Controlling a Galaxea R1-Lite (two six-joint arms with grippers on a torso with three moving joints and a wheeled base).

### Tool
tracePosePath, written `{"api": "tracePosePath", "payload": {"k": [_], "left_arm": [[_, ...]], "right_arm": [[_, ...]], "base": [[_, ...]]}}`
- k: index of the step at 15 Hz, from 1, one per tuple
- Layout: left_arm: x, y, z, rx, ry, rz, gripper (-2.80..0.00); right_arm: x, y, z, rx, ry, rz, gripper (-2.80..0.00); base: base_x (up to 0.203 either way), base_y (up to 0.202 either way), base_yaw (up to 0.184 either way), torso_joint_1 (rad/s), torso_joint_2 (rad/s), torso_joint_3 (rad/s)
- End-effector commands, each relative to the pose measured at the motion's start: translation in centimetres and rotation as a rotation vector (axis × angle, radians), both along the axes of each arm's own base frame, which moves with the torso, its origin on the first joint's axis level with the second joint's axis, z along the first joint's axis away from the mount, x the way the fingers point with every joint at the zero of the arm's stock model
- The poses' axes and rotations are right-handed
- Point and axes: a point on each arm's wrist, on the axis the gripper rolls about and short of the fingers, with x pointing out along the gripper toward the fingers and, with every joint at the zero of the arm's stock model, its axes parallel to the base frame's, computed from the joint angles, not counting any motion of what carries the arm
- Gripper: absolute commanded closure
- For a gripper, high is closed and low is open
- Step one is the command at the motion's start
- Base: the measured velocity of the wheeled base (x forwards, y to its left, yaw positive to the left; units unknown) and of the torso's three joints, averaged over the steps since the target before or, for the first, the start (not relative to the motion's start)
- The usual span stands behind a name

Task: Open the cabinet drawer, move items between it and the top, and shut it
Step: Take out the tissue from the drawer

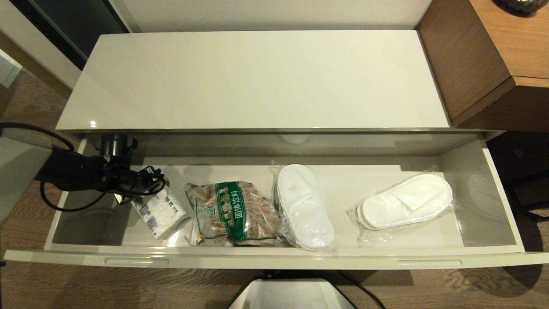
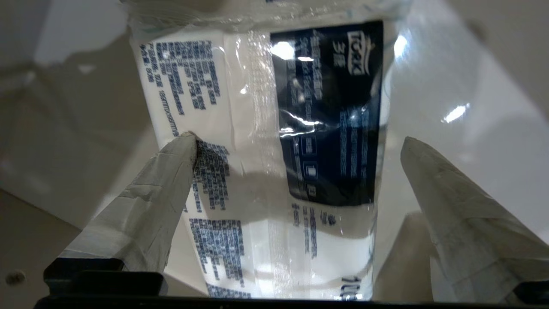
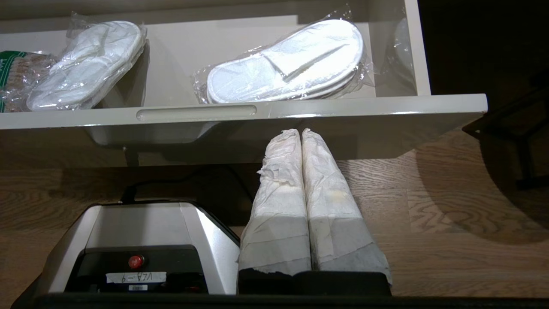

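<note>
The cabinet drawer [image 1: 274, 256] stands pulled out below the bare cream-white top [image 1: 257, 77]. At its left end lies the tissue pack [image 1: 165, 212], white with dark blue print. My left gripper [image 1: 128, 195] hangs over it, open [image 2: 298, 138]. In the left wrist view one fingertip [image 2: 186, 143] touches the pack [image 2: 257, 107] at its edge, while the other finger stands clear of it. Two sealed slipper pairs [image 1: 302, 206] [image 1: 405, 201] lie in the middle and at the right. My right gripper [image 3: 301, 131] is shut on nothing, low before the drawer front [image 3: 343, 109], out of the head view.
A brown packet with a green band [image 1: 233, 212] lies between the tissue pack and the middle slippers. A brown wooden desk [image 1: 493, 51] rises right of the cabinet. My silver base [image 1: 291, 294] sits on the wooden floor below the drawer front.
</note>
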Motion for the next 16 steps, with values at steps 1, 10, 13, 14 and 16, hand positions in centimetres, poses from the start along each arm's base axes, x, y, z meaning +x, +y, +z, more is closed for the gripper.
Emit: {"api": "tracePosePath", "payload": {"k": [1,10,13,14,16], "left_arm": [[0.5,0.9,-1.5,-0.008,0.027,0.021,-2.8],[0.9,2.0,-4.3,-0.017,0.09,0.046,-2.8],[0.9,1.9,-3.9,-0.016,0.079,0.041,-2.8],[0.8,1.9,-3.6,-0.015,0.073,0.041,-2.8],[0.7,1.9,-2.5,-0.012,0.055,0.039,-2.8]], "right_arm": [[-0.2,0.0,-0.1,0.0,-0.025,0.001,0.0],[-0.2,0.0,-0.1,0.0,-0.025,0.0,0.0],[-0.2,0.0,-0.1,0.0,-0.025,0.001,0.0],[-0.2,0.0,-0.1,0.0,-0.025,0.001,0.0],[-0.2,0.0,-0.1,0.0,-0.025,0.0,0.0]], "base": [[0.0,0.0,0.0,0.0,0.0,0.0],[0.0,0.0,0.0,0.0,0.0,0.0],[0.0,0.0,0.0,0.0,0.0,0.0],[0.0,0.0,0.0,0.0,0.0,0.0],[0.0,0.0,0.0,0.0,0.0,0.0]]}}
